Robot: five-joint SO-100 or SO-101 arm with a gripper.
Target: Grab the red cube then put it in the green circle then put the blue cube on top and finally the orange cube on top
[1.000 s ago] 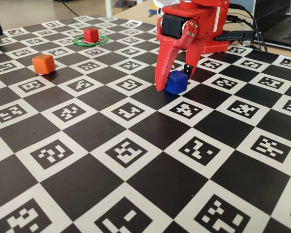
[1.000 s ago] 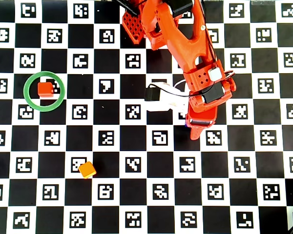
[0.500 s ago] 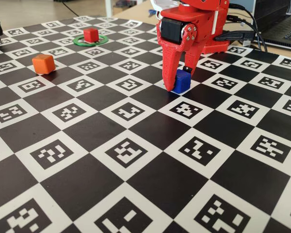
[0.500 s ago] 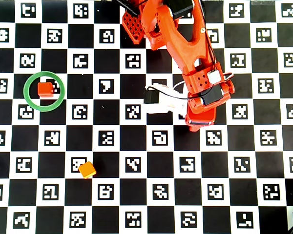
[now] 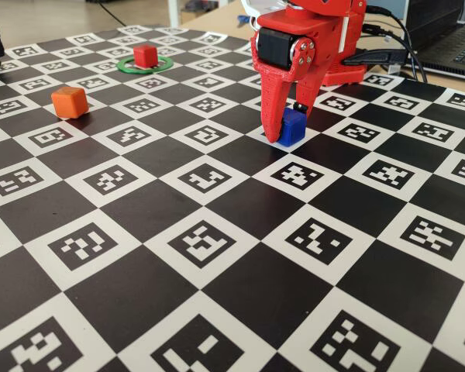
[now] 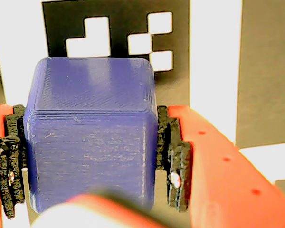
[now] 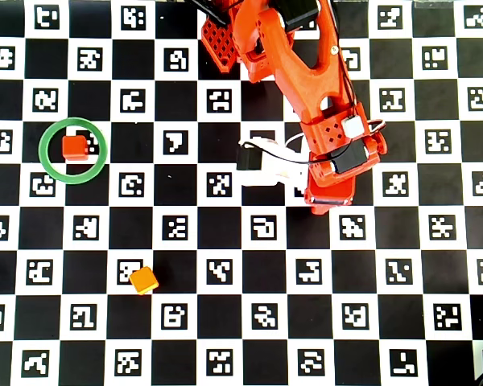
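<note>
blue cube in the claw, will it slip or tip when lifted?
Probably stiff: the blue cube shows layered printed plastic and no dent where the black pads flank it. Likely light for its size, being small. Slip risk seems low, since the claw sits squarely on flat opposite faces, though the plastic looks smooth. Rolling is unlikely; it sits flat on the board.

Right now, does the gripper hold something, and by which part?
Yes. The gripper is shut on the blue cube, with its black pads pressing two opposite side faces, while the cube rests on the board.
</note>
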